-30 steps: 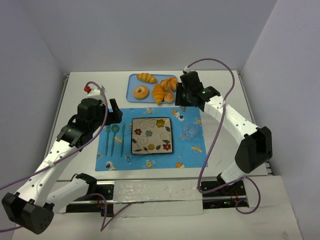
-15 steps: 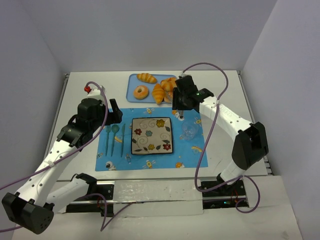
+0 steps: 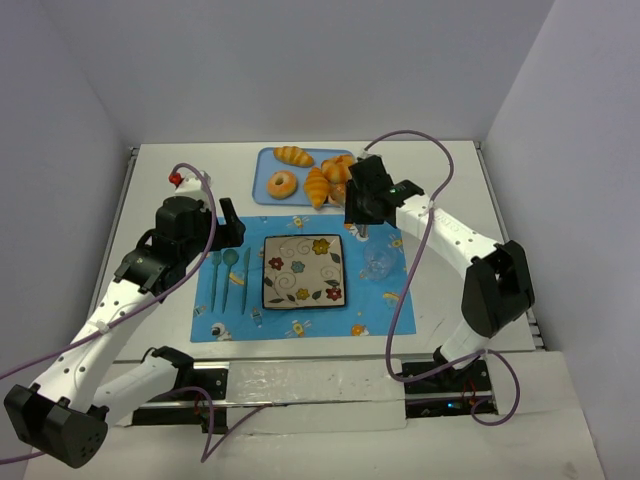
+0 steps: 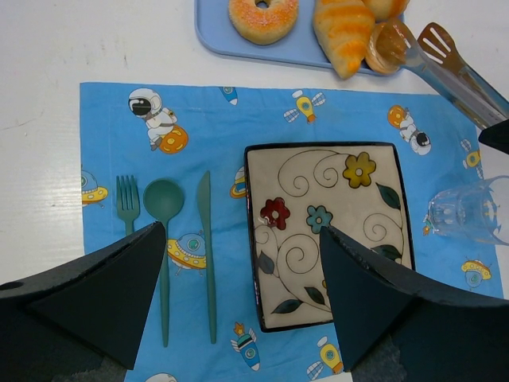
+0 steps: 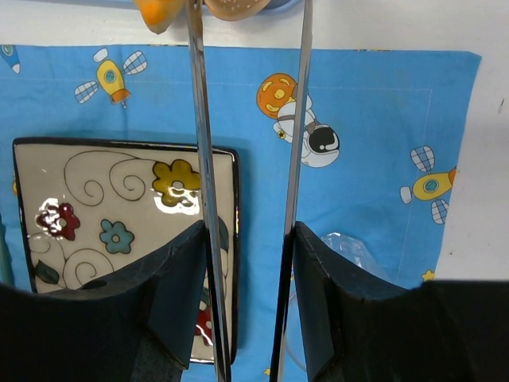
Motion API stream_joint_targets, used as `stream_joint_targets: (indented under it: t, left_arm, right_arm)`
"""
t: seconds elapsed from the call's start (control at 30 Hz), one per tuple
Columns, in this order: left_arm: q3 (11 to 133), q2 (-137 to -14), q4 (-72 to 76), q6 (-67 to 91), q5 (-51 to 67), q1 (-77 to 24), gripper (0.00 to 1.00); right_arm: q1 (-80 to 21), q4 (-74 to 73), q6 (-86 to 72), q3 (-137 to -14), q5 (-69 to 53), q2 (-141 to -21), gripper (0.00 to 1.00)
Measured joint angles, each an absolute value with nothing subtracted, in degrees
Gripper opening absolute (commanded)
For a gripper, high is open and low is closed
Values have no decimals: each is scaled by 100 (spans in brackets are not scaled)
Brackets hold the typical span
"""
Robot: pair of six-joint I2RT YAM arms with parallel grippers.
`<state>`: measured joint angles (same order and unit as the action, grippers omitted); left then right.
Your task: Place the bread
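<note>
The bread [image 4: 386, 48], a small golden bun, sits at the near right corner of the blue tray [image 4: 215, 32], next to a croissant [image 4: 343, 32]. My right gripper [image 5: 248, 239] is shut on metal tongs [image 5: 199, 119]. The tong tips [image 4: 433, 40] reach the bun, one tip against it and the slotted one just to its right; I cannot tell if it is gripped. In the top view the right gripper [image 3: 357, 215] hovers over the placemat's far right part. My left gripper [image 4: 242, 239] is open and empty above the placemat, to the left of the plate.
A square flowered plate [image 3: 303, 270] lies mid-placemat, with a teal fork [image 4: 127, 199], spoon and knife to its left. A clear glass [image 3: 380, 263] lies on its right. The tray also holds a donut [image 3: 282, 184] and more croissants.
My right arm has moved down, bringing the tongs toward the tray's near right corner. The left arm has not moved.
</note>
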<state>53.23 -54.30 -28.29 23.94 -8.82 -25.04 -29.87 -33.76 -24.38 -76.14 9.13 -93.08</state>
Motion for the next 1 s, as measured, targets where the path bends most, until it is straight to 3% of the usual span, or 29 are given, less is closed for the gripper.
stream_joint_targets:
  t: [0.43, 0.63, 0.83, 1.0]
  left_arm:
    - [5321, -5446, -2829, 2394, -882, -2504, 88]
    - [5321, -5457, -2829, 2392, -882, -2504, 88]
    - [5321, -5468, -2829, 2394, -880, -2504, 88]
    - [5321, -5487, -2829, 2392, -880, -2504, 88]
  right_arm:
    - [-2987, -3323, -2438, -7605, 836, -9581, 50]
    - [-2987, -3301, -2440, -7605, 808, -9594, 36]
    - [-2987, -3306, -2440, -7605, 803, -9594, 14]
    - [-2987, -3323, -2440, -7605, 814, -9564, 7]
